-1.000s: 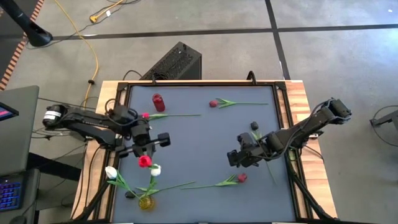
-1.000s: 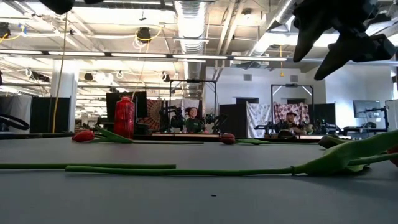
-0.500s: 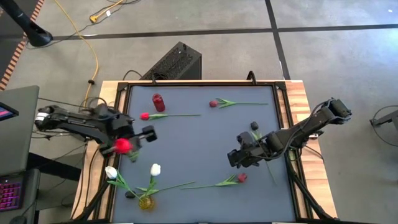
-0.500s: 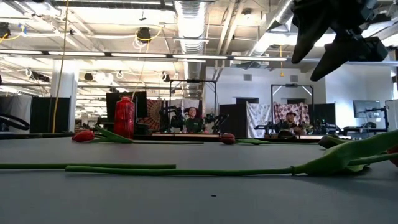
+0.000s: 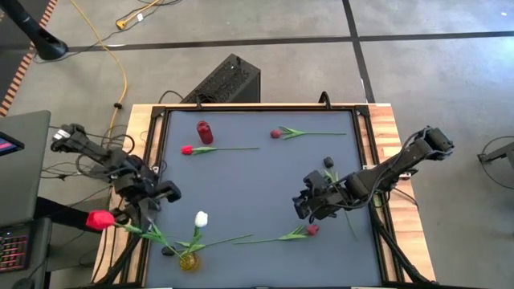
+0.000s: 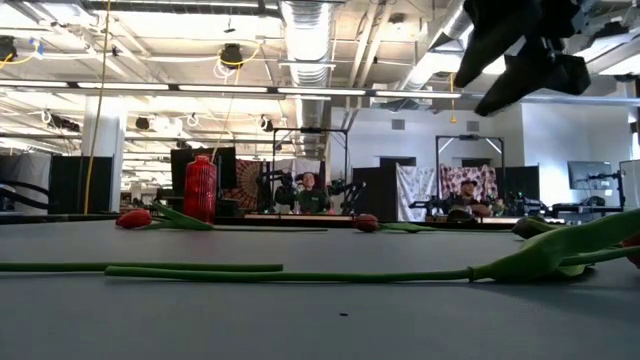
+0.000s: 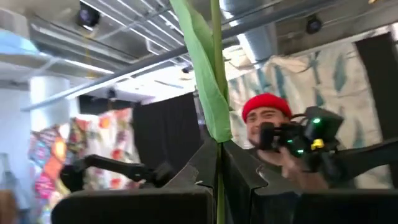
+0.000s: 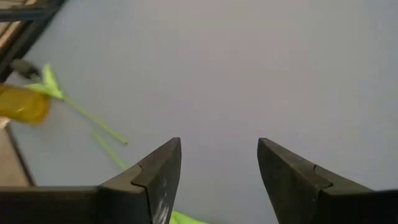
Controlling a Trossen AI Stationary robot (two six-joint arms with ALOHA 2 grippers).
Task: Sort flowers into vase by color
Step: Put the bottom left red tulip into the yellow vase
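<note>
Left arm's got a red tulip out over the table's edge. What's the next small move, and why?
Probably swing the left gripper back toward the red vase. It is shut on the red tulip, whose head hangs outside the table's left edge, far from that vase.

We see a gray table [image 5: 257, 172] from above. The left gripper [image 5: 144, 210] is at the table's left edge, holding a red flower [image 5: 100, 220] whose head sticks out past the side. The right gripper [image 5: 309, 202] hangs over the right half with its fingers apart. A red vase [image 5: 205, 132] stands near the far side. A yellow vase [image 5: 188, 261] sits at the near edge with a white flower [image 5: 201, 218] by it. More red flowers [image 5: 186, 149] lie flat on the table.
</note>
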